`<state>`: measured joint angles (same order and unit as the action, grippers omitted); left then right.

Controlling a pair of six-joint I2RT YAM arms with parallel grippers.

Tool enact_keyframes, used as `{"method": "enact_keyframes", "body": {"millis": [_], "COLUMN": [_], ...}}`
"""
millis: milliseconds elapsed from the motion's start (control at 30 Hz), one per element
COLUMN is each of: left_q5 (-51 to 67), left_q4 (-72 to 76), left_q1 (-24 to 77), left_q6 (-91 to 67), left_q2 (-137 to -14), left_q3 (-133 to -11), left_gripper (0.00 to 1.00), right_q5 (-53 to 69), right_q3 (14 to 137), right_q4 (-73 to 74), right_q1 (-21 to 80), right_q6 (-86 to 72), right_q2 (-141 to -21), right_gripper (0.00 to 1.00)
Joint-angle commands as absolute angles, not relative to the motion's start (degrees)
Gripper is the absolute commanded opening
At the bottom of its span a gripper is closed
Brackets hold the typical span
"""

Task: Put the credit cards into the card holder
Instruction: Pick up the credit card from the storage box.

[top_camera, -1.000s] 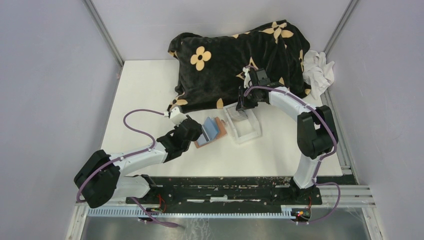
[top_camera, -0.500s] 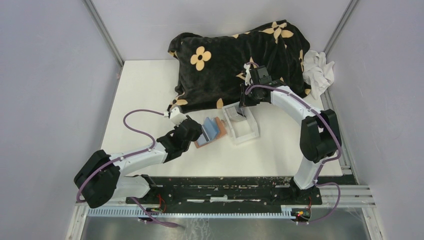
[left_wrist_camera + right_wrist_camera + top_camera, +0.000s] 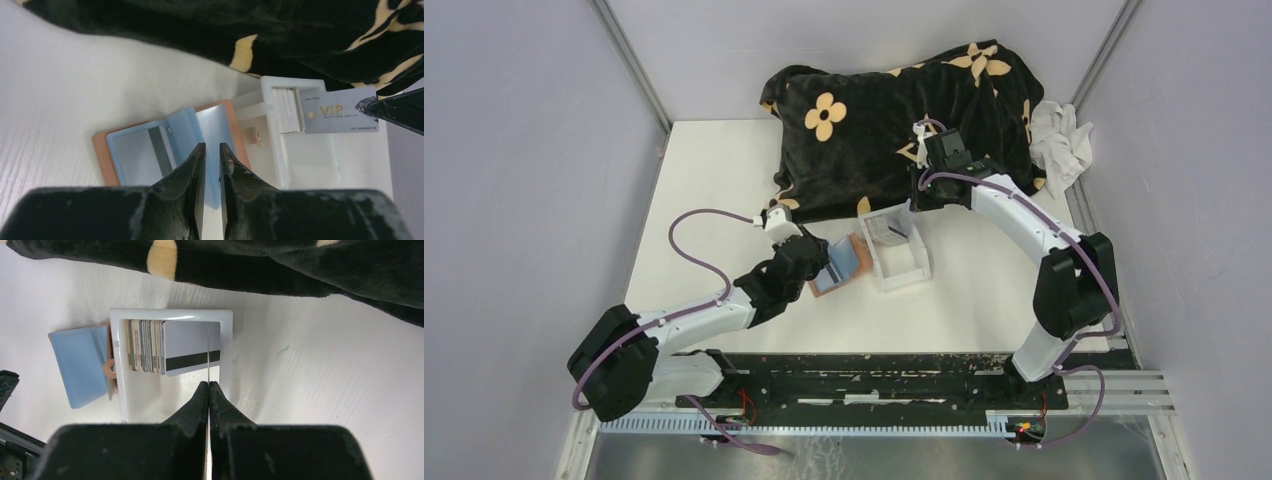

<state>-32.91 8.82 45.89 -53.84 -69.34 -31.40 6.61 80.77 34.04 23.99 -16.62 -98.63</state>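
1. The right tool [image 3: 209,385] is clenched on a short edge of a silver VIP card [image 3: 340,112], which stands above the upright card stack [image 3: 145,345] in the white tray [image 3: 170,314].
2. The left tool [image 3: 212,150] hovers over the open card holder [image 3: 135,150], which lies against the tray's left wall.
3. Best done by lifting the card clear of the rim, then lining its short edge up with the sleeve mouth before sliding it in.
4. The white tabletop [image 3: 714,180] looks smooth, so the holder may skid.
5. A black flowered blanket [image 3: 894,110] and a white cloth [image 3: 1059,140] crowd the far side, and grey walls enclose the space.

We see a card holder [image 3: 150,145], tan outside and pale blue inside, and a silver card [image 3: 340,110] lettered gold. The blanket [image 3: 894,110] is black with yellow flowers.
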Motion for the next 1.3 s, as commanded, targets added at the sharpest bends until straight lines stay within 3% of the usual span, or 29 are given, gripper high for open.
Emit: {"method": "enact_keyframes", "body": {"millis": [0,200,433,700,1267], "left_q5": [-33.8,-31.5,-34.9,-40.9,-42.1], "left_q4": [17.2,20.8,15.6,7.4,7.2], "left_q1": [46.0,45.9,45.5,45.5,45.4], "left_q6": [-44.2,-38.1,-49.7,-57.4,-64.1], "left_q2": [-67.0,-66.6,-67.2,-66.2,-68.0], "left_q3": [-31.4,-31.4,-25.0,-21.7,-18.7], "left_gripper": [0.22,0.21,0.06,0.06,0.04], "right_q5": [1.7,-0.7,5.0,5.5,-4.0], "right_q3": [82.9,82.2,81.2,82.6,94.6], "right_q4": [35.1,36.3,36.3,33.3,35.4], "right_q1": [25.4,28.3,35.6,44.1,56.8], "right_q6": [-14.5,-14.2,-14.8,-15.5,-14.7], "right_q2": [-92.6,-87.9,-86.7,-92.7,-108.1], "right_gripper": [0.01,0.01,0.01,0.01,0.01]}}
